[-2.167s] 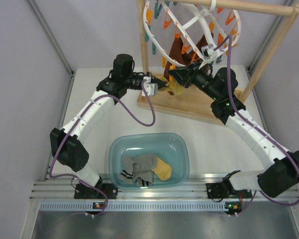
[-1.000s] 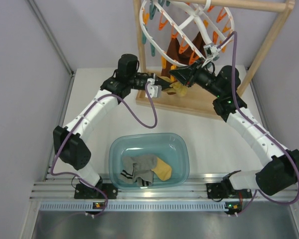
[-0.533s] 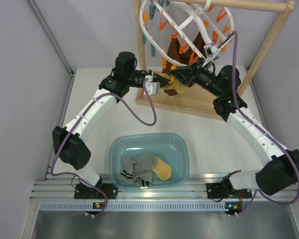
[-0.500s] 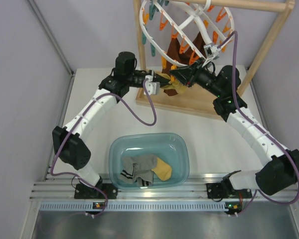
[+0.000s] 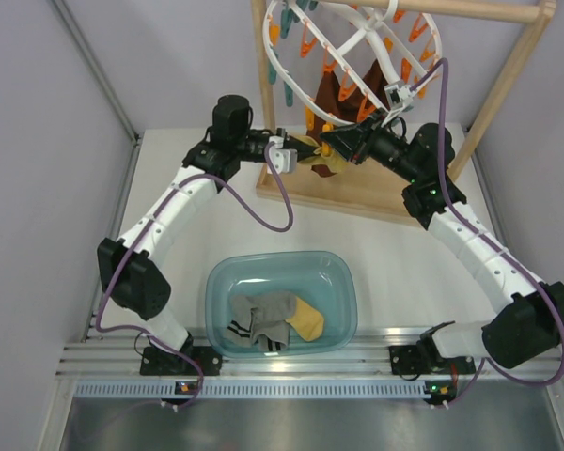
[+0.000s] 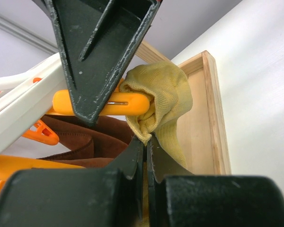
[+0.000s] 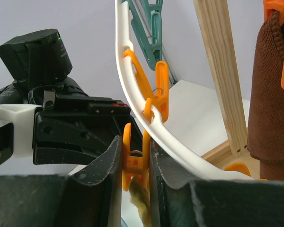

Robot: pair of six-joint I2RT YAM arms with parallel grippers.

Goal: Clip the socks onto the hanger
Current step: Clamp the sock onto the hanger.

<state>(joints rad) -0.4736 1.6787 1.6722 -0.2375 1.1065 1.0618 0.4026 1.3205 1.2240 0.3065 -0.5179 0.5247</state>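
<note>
The white hanger (image 5: 269, 52) hangs from the wooden rack with orange and teal clips along its ring (image 7: 180, 146). My right gripper (image 7: 135, 156) is shut on one orange clip (image 7: 128, 135), squeezing its handles. A mustard-yellow sock (image 6: 165, 99) has its bunched edge in that clip's mouth (image 6: 128, 103). My left gripper (image 6: 145, 142) is shut on the sock's fold just below the clip. From above, the two grippers (image 5: 301, 150) (image 5: 331, 141) meet under the ring's left side. More socks, grey (image 5: 263, 319) and yellow (image 5: 308, 321), lie in the tub.
A teal plastic tub (image 5: 216, 282) sits at the near middle of the table. The wooden rack's base (image 5: 357, 193) and left post (image 7: 222, 71) stand close to both grippers. Dark brown socks (image 7: 267, 94) hang from other clips.
My left gripper has shifted slightly up and back with the yellow sock, bringing its edge into the clip. The right gripper has stayed on the orange clip.
</note>
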